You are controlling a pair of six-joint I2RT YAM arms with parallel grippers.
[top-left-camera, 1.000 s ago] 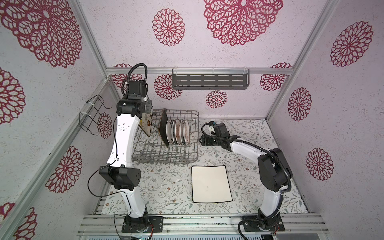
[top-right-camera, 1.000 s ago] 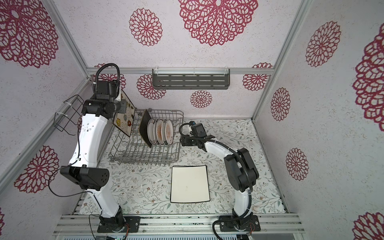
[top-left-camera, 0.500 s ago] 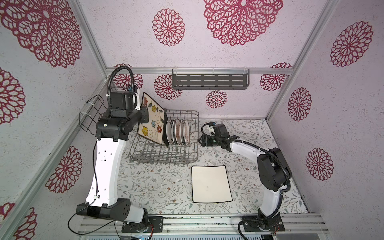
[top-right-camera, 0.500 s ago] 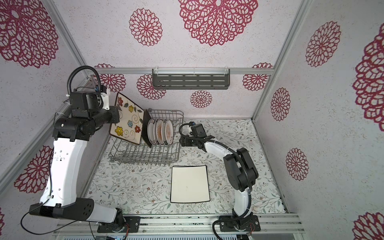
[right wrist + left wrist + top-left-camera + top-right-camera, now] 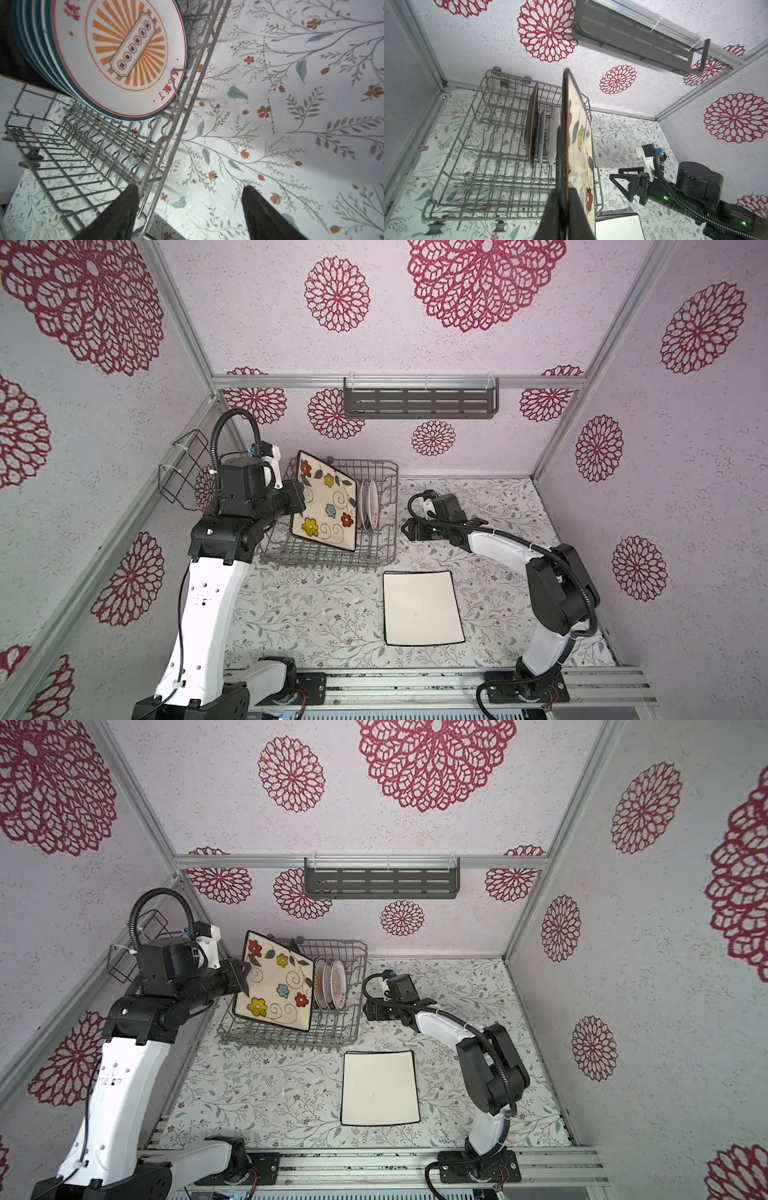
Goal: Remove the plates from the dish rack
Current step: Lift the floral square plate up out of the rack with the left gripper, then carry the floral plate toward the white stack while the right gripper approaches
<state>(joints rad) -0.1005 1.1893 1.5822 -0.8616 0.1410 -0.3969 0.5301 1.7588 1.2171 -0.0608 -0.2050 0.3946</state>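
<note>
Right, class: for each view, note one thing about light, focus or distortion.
In both top views, even light, sharp throughout, wall rails splaying outward; in the left wrist view, the left fingers dark and soft against the floral plate; in the right wrist view, the right fingers blurred, the round plate crisp.

A grey slotted shelf [image 5: 419,403] hangs on the back wall, upper centre in both top views, tied to a silver rail. A small black wire holder [image 5: 183,471] hangs on the side wall at mid left. The bench [image 5: 307,614] has a pale cover printed with leafy sprigs and small red flowers. Crimson lace-like medallions [image 5: 486,277] dot the pale walls.
</note>
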